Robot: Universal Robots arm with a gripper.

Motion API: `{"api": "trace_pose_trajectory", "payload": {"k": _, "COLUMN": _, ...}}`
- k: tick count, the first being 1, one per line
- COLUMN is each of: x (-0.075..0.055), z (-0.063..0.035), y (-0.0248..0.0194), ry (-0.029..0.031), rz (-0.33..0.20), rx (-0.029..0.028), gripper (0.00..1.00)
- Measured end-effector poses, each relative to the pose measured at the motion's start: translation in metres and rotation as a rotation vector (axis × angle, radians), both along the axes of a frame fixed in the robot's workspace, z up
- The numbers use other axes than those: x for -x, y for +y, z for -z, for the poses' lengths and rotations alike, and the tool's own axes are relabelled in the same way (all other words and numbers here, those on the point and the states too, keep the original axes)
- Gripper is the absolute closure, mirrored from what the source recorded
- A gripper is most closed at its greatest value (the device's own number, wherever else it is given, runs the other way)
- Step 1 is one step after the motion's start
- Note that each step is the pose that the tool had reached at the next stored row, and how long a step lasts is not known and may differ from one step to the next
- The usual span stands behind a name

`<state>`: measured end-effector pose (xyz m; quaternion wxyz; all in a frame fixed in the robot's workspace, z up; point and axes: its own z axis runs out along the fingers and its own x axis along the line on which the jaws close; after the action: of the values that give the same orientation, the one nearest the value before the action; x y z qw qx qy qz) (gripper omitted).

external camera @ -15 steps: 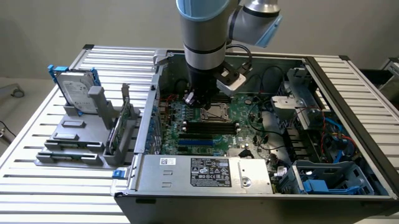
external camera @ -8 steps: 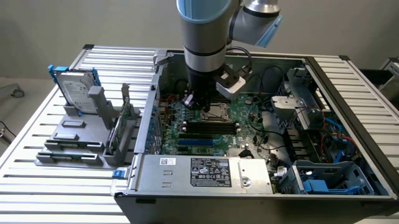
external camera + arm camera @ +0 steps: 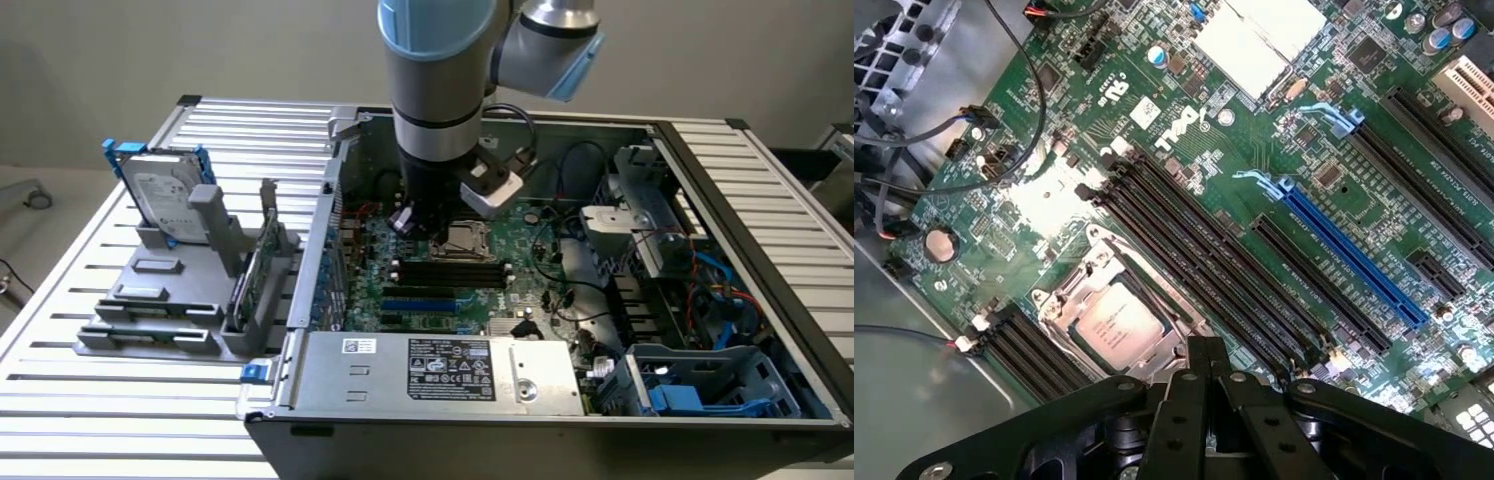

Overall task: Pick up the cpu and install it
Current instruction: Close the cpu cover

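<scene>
The cpu [image 3: 1119, 325] lies flat in its socket on the motherboard [image 3: 1184, 110], beside the black memory slots [image 3: 1199, 250]; the gripper [image 3: 1206, 350] hovers near it, fingers clenched together, empty

Plain grey wall [image 3: 134, 50], slatted metal table [image 3: 120, 420]

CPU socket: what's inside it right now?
The cpu lies flat inside the socket, metal top up. The gripper covers one corner of the socket; whatever lies beneath the cpu is hidden.
</scene>
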<state>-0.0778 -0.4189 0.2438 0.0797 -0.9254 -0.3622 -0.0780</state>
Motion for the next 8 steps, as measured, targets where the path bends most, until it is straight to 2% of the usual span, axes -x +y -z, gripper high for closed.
{"api": "trace_pose_trajectory", "payload": {"k": 4, "x": 0.0004, "z": 0.0027, "y": 0.0001, "ry": 0.0093, "rz": 0.001, "rx": 0.0, "gripper": 0.89}}
{"api": "trace_pose_trajectory", "payload": {"k": 8, "x": 0.0011, "z": 0.0057, "y": 0.0008, "ry": 0.0151, "rz": 0.001, "rx": 0.0, "gripper": 0.89}}
